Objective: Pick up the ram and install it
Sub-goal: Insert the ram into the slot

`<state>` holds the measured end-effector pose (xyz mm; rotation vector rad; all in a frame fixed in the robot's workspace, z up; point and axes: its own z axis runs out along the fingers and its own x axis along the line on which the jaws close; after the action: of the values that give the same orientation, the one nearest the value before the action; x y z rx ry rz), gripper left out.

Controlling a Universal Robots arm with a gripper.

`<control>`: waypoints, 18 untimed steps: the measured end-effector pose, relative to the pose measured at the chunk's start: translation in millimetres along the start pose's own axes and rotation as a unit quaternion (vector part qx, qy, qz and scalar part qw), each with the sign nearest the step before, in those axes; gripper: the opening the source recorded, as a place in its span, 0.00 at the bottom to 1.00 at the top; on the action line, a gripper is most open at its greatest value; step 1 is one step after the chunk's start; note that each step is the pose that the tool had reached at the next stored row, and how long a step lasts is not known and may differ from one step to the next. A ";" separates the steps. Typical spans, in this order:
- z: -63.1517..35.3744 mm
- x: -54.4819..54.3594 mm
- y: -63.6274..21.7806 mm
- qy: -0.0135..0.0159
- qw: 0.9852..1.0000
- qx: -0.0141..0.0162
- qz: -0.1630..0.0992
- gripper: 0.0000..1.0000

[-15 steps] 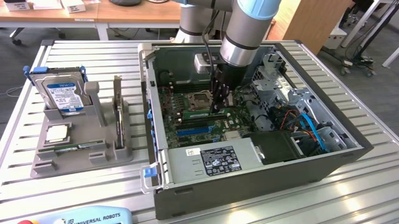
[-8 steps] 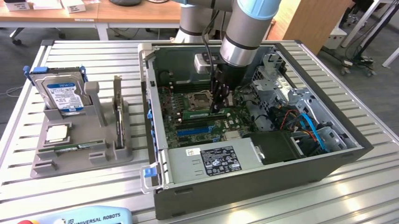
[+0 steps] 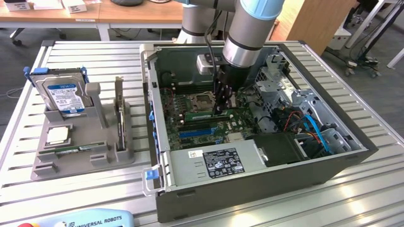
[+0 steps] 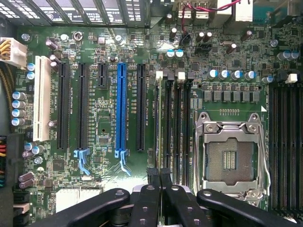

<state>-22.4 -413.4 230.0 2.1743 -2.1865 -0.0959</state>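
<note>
Your claw (image 4: 159,176) stands low inside the open computer case (image 3: 252,184); its black fingers are drawn together and, as I judge it, clamped on the ram (image 4: 157,123). You see the ram edge-on, as a thin pale strip; it runs out from between the fingertips along the row of memory slots (image 4: 169,127), which lies between a long black expansion slot (image 4: 141,109) and the processor socket (image 4: 230,153). I cannot tell whether it sits already in its slot or only just above it.

The step in hand, in my judgement, is the seating. Keep the board upright and parallel to the slot; press straight down and evenly along its length, never on one end; see that the white latches (image 4: 159,74) at the slot ends are free.

The ram is thin and stiff, so it will not forgive bending; the slots are hard black plastic, narrow and deep. The socket has a bright metal frame; the green motherboard (image 4: 104,127) is crowded with small round capacitors (image 4: 230,74). A second stick (image 3: 79,150) stands on its long edge in the grey holder (image 3: 82,163) on the ribbed metal tabletop (image 3: 88,194), well apart from the case.
</note>
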 end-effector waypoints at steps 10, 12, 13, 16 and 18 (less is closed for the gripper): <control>0.2 -0.1 0.0 0.000 1.000 0.000 0.002 0.11; 0.2 0.0 0.0 0.000 1.000 0.000 0.002 0.11; 0.4 0.0 0.0 0.000 1.000 0.000 0.002 0.11; 1.3 0.0 -0.1 0.000 1.000 0.001 0.002 0.11; 1.5 0.0 -0.1 0.000 1.000 0.001 0.002 0.11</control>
<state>-22.4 -413.4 228.5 2.1697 -2.1923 -0.0949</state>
